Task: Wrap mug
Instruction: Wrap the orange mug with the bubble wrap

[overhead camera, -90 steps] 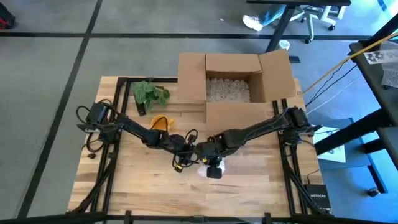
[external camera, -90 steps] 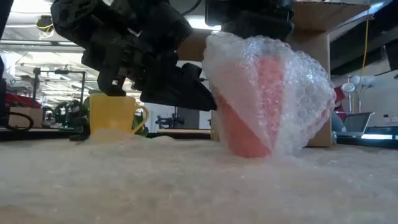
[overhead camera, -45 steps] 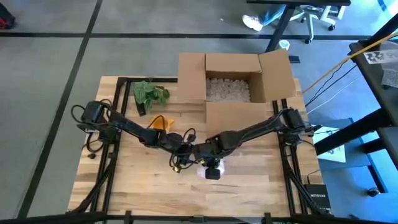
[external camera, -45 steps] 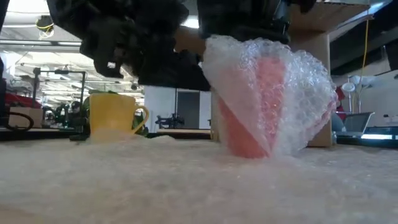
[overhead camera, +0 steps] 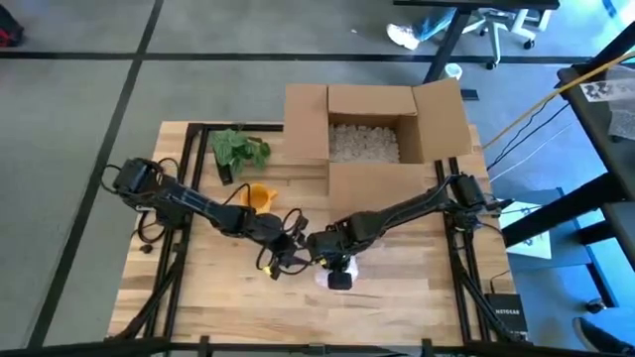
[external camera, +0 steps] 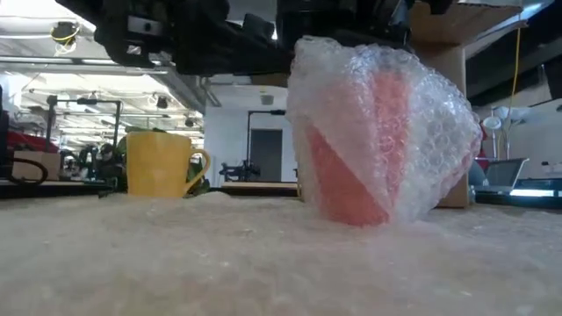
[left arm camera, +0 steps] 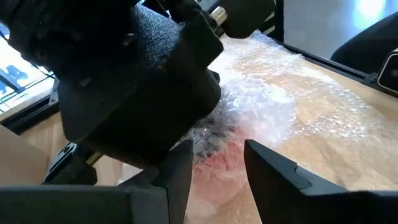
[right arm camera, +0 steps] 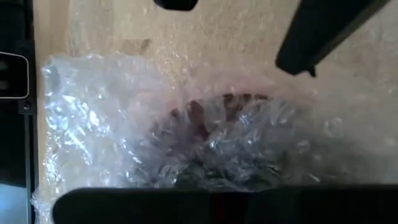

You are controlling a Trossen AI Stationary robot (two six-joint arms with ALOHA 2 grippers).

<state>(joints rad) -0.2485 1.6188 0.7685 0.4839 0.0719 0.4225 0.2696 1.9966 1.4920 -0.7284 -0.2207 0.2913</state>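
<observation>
Pink mug nearly bundled, top still loose

Pink mug (external camera: 351,167) stands upright on the near middle of the wooden table (overhead camera: 198,297), swathed in a clear bubble-wrap sheet (external camera: 421,132) that covers its sides and bunches over the rim. From where I sit, the right gripper (overhead camera: 337,278) is directly above it, pressing into the gathered wrap at the mouth; I cannot tell how its fingers are set, because only the lower edge of that hand shows in its own wrist camera. The left gripper (left arm camera: 214,165) hovers just to the left of the bundle, fingers parted and grasping nothing.

I judge this as the tucking stage: the sides are done, the loose top is being stuffed in. Next I would bring the left gripper in to pinch the free flap and fold it down.

A yellow ceramic mug (external camera: 160,163) waits farther back on the left, and an open cardboard box of packing peanuts (overhead camera: 369,134) sits at the far side.
</observation>
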